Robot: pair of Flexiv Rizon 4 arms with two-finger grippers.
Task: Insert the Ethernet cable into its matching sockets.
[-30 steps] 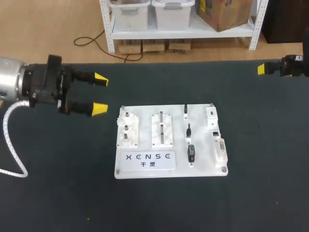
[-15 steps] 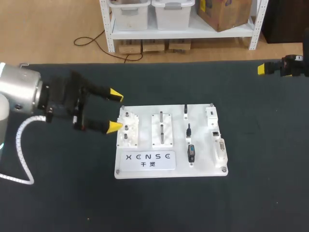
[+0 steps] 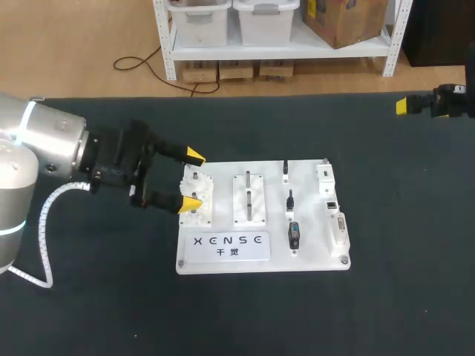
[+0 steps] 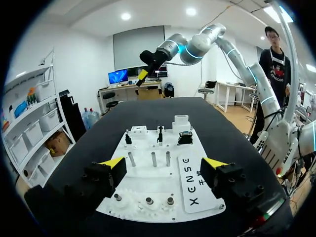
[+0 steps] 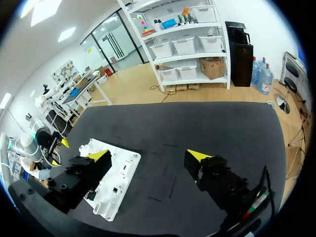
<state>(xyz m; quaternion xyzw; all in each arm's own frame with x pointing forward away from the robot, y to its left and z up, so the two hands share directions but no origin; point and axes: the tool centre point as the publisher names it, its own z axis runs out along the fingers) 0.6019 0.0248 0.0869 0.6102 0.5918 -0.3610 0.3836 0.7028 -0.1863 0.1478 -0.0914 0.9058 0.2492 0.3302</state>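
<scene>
A white practice board [image 3: 189,256] lies mid-table. Small black plugs [image 3: 290,200] stand in a column right of its middle; I cannot tell which one is the Ethernet plug. A dark socket [image 3: 331,203] sits near the board's right edge. My left gripper [image 3: 193,180] hovers open over the white gear block [image 3: 197,199] at the board's left end, holding nothing. In the left wrist view the gripper [image 4: 164,163] straddles the board [image 4: 148,182], with the plugs [image 4: 159,136] ahead. My right gripper [image 3: 404,105] is far off at the back right, open and empty [image 5: 148,155].
Steel pegs on a white block [image 3: 249,199] stand between the gear block and the plugs. A pale multi-pin connector [image 3: 340,228] lies along the board's right edge. Black table cloth [image 3: 401,245] surrounds the board on all sides.
My left arm has swung right from the table's left side, so its open gripper now hangs over the board's left end. The right arm has not moved.
</scene>
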